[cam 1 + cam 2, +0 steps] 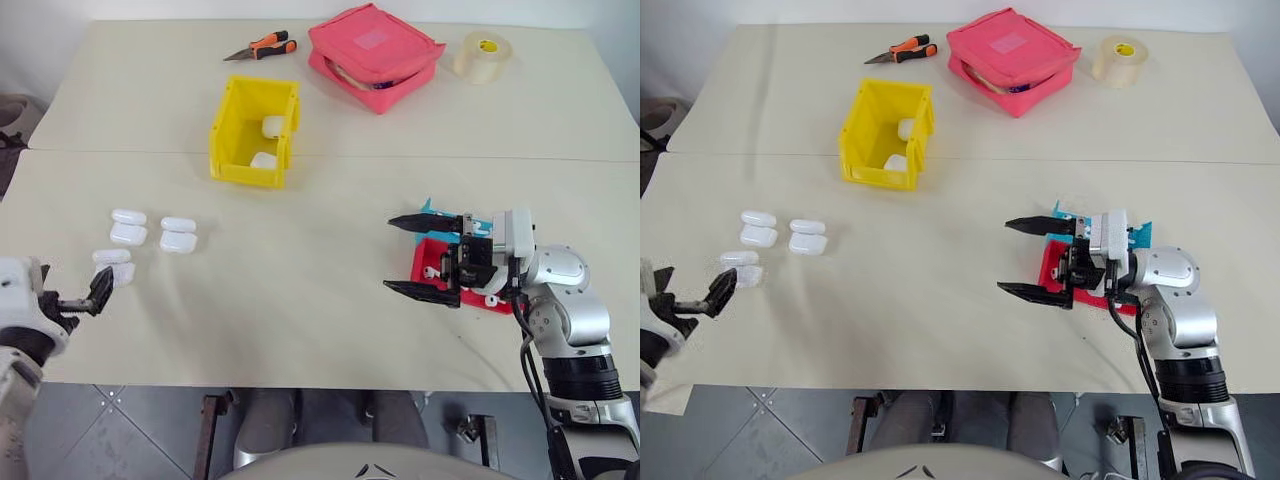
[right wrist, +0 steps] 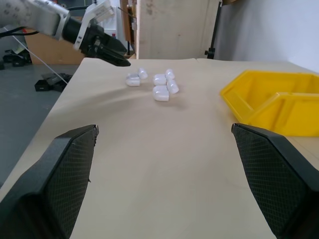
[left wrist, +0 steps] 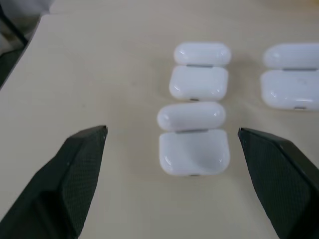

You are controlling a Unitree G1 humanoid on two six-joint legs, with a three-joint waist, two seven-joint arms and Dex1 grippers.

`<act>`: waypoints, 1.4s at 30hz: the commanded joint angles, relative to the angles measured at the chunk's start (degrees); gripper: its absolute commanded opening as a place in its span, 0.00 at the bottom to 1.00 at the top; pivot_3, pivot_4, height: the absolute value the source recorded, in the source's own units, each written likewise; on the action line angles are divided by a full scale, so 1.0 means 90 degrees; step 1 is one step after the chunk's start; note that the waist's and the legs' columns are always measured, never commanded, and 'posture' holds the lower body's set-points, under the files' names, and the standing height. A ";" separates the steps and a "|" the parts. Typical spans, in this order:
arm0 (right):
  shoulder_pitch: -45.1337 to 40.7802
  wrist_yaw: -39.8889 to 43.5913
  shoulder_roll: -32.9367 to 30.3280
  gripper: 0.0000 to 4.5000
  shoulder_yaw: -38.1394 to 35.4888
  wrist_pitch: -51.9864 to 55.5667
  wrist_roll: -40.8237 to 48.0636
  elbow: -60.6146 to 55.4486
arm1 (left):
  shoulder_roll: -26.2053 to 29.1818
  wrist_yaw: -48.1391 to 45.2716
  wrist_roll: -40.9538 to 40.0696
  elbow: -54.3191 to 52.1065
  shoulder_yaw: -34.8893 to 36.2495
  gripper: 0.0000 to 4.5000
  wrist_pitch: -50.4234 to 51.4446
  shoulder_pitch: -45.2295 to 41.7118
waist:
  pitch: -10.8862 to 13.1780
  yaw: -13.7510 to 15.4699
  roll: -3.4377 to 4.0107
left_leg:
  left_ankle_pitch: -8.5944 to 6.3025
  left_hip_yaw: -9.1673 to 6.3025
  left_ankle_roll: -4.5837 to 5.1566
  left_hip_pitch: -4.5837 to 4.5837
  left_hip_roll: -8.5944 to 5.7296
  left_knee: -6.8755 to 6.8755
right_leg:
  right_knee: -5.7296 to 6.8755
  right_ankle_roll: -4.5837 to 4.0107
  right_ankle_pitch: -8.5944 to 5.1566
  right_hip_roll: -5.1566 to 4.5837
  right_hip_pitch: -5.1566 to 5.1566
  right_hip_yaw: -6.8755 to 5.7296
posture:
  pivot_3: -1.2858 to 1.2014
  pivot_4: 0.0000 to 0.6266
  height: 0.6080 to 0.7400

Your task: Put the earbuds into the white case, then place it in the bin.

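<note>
left gripper (image 3: 172, 144) spread wide, nothing gripped — nearest white case (image 3: 194, 151) framed dead ahead between its fingers, lid end farther away.

A wide bare stretch of the surface (image 1: 300, 270) lay between the white cases (image 1: 150, 235) and the red-and-blue tray (image 1: 440, 262). The bin (image 1: 254, 132) stood farther back, apart from both.

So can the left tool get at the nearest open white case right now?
Probably yes. The left tool is open, with the nearest open white case lying on the table right ahead between its fingers, and nothing lies in between.
</note>
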 commanded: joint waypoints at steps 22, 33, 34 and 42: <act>0.0178 -0.0273 0.0130 1.00 -0.0044 0.0036 0.0079 -0.0513 | 0.0250 0.0725 -0.0035 0.0956 -0.0704 0.99 0.3760 -0.2372 | 0.0000 -0.0144 -0.0001 | 0.0005 -0.0005 -0.0027 -0.0001 0.0001 -0.0009 | 0.0007 -0.0011 -0.0006 0.0010 -0.0013 0.0008 | 0.52 0.24 1.00; 0.0372 -0.0429 0.0165 1.00 -0.0049 -0.0064 0.0024 -0.0621 | 0.0272 0.0598 0.0289 0.1259 -0.0910 0.86 0.3760 -0.2520 | 0.0000 -0.0145 0.0000 | 0.0006 -0.0003 -0.0028 0.0003 0.0002 -0.0008 | 0.0011 -0.0011 -0.0006 0.0011 -0.0012 0.0009 | 0.52 0.24 1.00; 0.0391 -0.0432 0.0164 1.00 -0.0049 -0.0079 0.0015 -0.0616 | 0.0270 0.0576 0.0324 0.1264 -0.0909 0.79 0.3760 -0.2500 | -0.0001 -0.0147 0.0000 | 0.0006 -0.0003 -0.0028 0.0003 0.0003 -0.0008 | 0.0011 -0.0011 -0.0006 0.0011 -0.0012 0.0009 | 0.52 0.24 1.00; 0.0398 -0.0386 0.0178 1.00 -0.0032 -0.0180 -0.0034 -0.0466 | -0.0025 -0.0072 0.0348 0.0882 -0.0437 0.62 0.2640 -0.1794 | -0.0002 -0.0173 0.0006 | 0.0006 0.0004 -0.0029 0.0008 0.0006 -0.0011 | 0.0012 -0.0013 -0.0007 0.0013 -0.0013 0.0015 | 0.52 0.24 1.00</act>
